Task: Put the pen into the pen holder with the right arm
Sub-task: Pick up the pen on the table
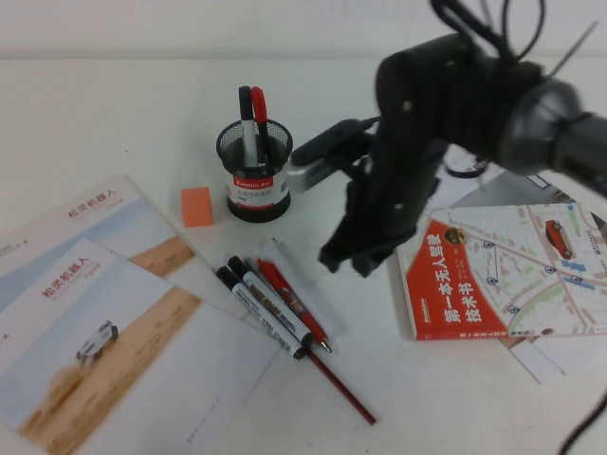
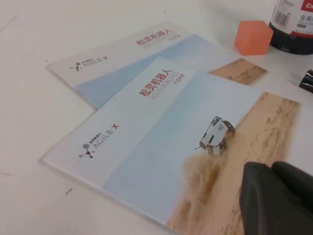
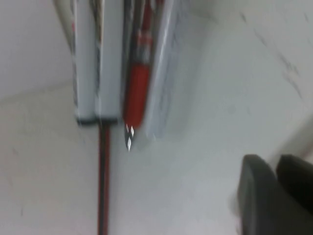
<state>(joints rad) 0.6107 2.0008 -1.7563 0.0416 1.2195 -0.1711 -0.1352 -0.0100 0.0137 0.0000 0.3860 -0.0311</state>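
Note:
The pale white pen lies on the table beside a red pen and two black-capped white markers. In the right wrist view the pen shows just beside the red pen. The black mesh pen holder stands behind them and holds a black-capped and a red-capped marker. My right gripper hovers just right of the pen row, slightly open and empty. My left gripper is shut and empty over a brochure; it is out of the high view.
An orange cube sits left of the holder. Two brochures cover the left front. A red-and-white book lies at the right. A thin dark red stick extends forward from the pens.

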